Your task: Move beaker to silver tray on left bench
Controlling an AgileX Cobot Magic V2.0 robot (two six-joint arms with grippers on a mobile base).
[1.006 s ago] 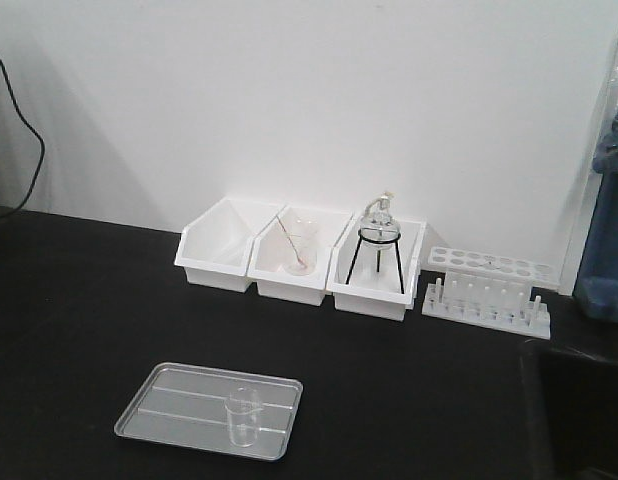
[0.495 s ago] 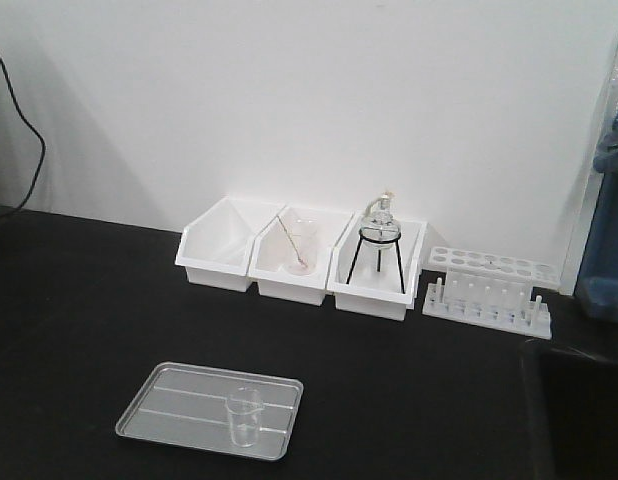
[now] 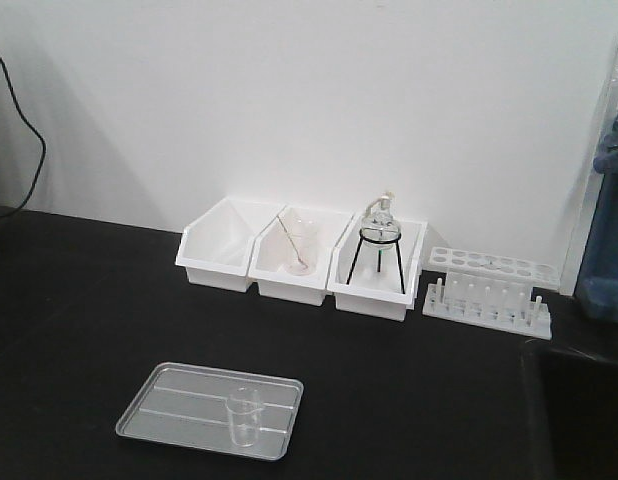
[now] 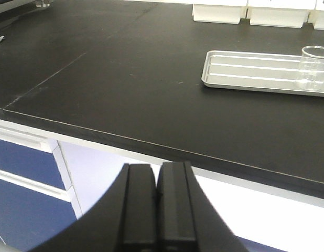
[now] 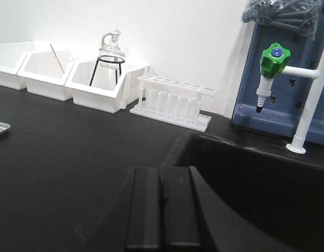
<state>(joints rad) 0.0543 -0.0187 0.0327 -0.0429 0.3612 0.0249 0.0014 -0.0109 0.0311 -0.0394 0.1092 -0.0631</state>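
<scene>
Seemingly we're at the wrap-up step w/ the beaker [image 3: 245, 416] standing upright on the silver tray [image 3: 179, 405] atop the left bench [image 3: 79, 310], left gripper [image 4: 156, 202] & right gripper [image 5: 162, 212] both pressed together, empty, so next we'd just confirm placement.

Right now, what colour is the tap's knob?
Green with a blue centre, tap knob; clearest in the right wrist view.

Clear beaker [image 3: 244, 416] upright on silver tray [image 3: 179, 405].
</scene>
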